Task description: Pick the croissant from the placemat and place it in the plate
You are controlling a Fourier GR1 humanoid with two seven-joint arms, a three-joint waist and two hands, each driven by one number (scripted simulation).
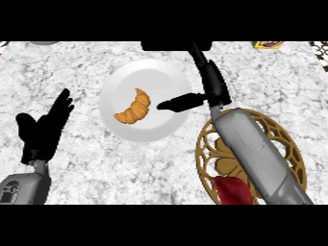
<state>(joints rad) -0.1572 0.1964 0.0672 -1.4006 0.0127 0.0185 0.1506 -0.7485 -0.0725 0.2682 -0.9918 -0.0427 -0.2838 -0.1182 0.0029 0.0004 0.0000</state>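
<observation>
Where the grey right forearm comes in from the lower edge, it lies across a round, gold openwork placemat (pixel 291 153), with a dark red object (pixel 232 190) on the mat's near part beside the arm. At the left, the left hand (pixel 42 129) rests open, fingers straight and pointing up, well apart from the white plate (pixel 120 81). Farther on, the croissant (pixel 133 106) lies in the plate near its middle, and the right hand (pixel 215 89) is at the plate's right rim, empty, fingers straight, its thumb (pixel 177 103) pointing toward the croissant without touching it.
</observation>
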